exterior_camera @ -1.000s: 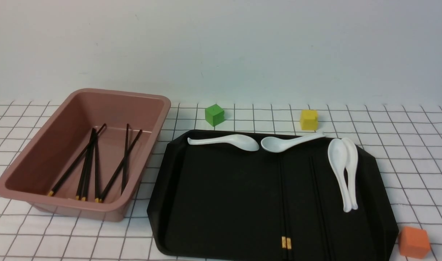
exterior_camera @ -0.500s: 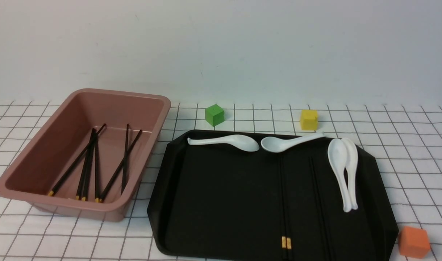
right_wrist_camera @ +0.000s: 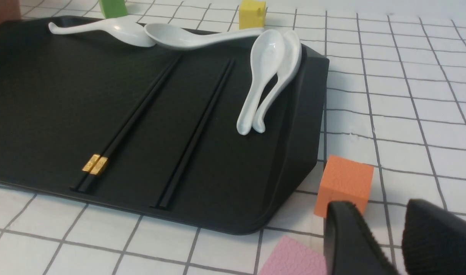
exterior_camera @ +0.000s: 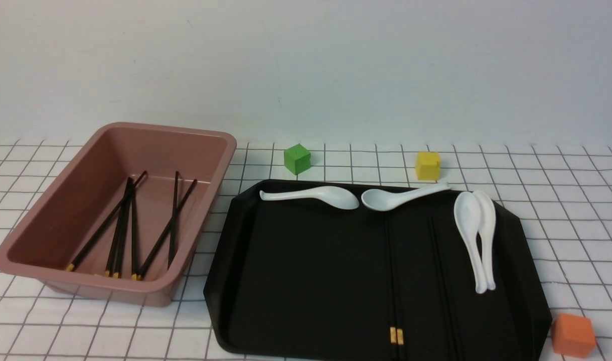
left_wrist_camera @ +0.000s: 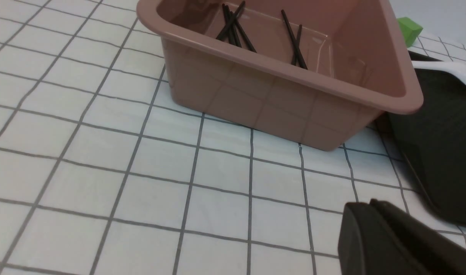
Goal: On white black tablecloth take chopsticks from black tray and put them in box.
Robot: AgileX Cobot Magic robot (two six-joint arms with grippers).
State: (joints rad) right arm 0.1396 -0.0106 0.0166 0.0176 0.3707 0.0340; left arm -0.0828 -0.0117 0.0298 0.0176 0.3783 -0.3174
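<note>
The tablecloth (exterior_camera: 562, 200) carries the black tray (exterior_camera: 311, 276) at centre right and the pink-brown box (exterior_camera: 225, 150) at left. Two pairs of black chopsticks lie lengthwise on the tray: one with gold bands (exterior_camera: 392, 281), one further right (exterior_camera: 444, 281); both show in the right wrist view (right_wrist_camera: 137, 114), (right_wrist_camera: 198, 130). Several chopsticks (exterior_camera: 130, 225) lie in the box. Neither gripper shows in the front view. My left gripper (left_wrist_camera: 370, 204) is shut and empty over the cloth in front of the box (left_wrist_camera: 286, 72). My right gripper (right_wrist_camera: 385, 217) is open and empty beside the tray's near right corner.
Several white spoons (exterior_camera: 474, 235) lie along the tray's far and right sides. A green cube (exterior_camera: 297, 159) and a yellow cube (exterior_camera: 428, 165) stand behind the tray. An orange cube (right_wrist_camera: 345, 183) and a pink piece (right_wrist_camera: 290, 259) sit close to my right gripper.
</note>
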